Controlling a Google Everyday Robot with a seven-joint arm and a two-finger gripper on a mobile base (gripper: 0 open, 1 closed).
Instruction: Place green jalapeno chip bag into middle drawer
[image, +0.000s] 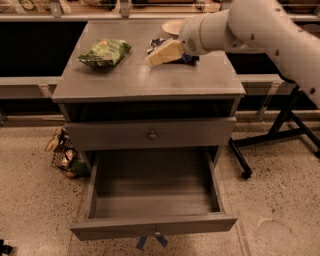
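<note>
I'm watching the gripper (160, 53) hovering right by the dark bag (156, 42), claw apart or together I cannot tell, with the green jalapeno chip bag (105, 52) lying well apart on the cabinet top (145, 80), so it's risking snagging the wrong bag, never feeding the open middle drawer (152, 197).

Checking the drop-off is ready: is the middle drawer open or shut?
Open: the middle drawer is pulled out, its floor visible. The tool hovers over the cabinet top.
</note>
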